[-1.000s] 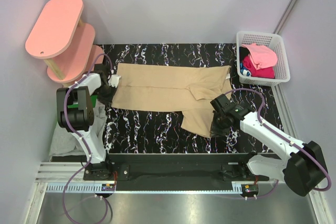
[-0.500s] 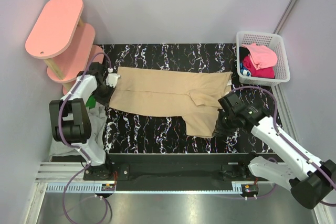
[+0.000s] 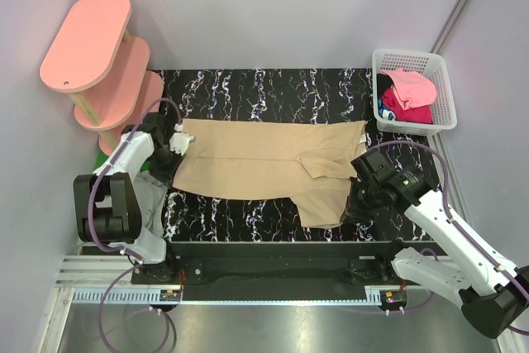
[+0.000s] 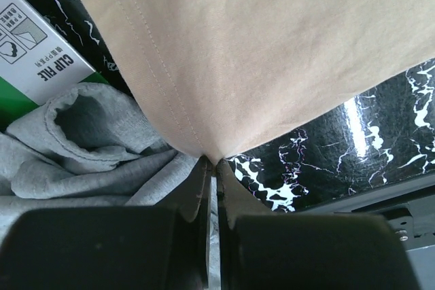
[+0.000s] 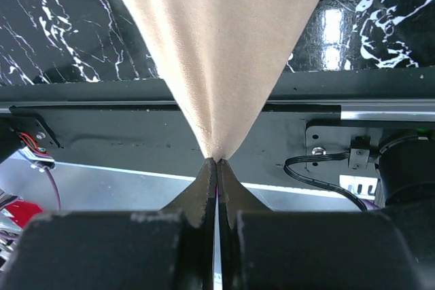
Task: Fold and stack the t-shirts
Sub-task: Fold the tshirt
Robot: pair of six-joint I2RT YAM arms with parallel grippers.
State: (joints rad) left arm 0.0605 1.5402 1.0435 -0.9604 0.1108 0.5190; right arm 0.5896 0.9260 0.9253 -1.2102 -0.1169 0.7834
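Gripping the tan t-shirt [image 3: 264, 155] at opposite ends, left pincer [image 4: 212, 164] and right pincer [image 5: 216, 162] are clenched.

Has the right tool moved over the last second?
Yes. Shut on the tan t-shirt, the right tool has moved upward, higher above the table.

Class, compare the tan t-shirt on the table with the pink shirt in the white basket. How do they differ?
The tan t-shirt lies spread across the table; the pink shirt sits bunched in the basket. The tan t-shirt is pinched at its edges by the left gripper and right gripper; the pink shirt is untouched. Both are plain soft cloth, neither stacked yet.
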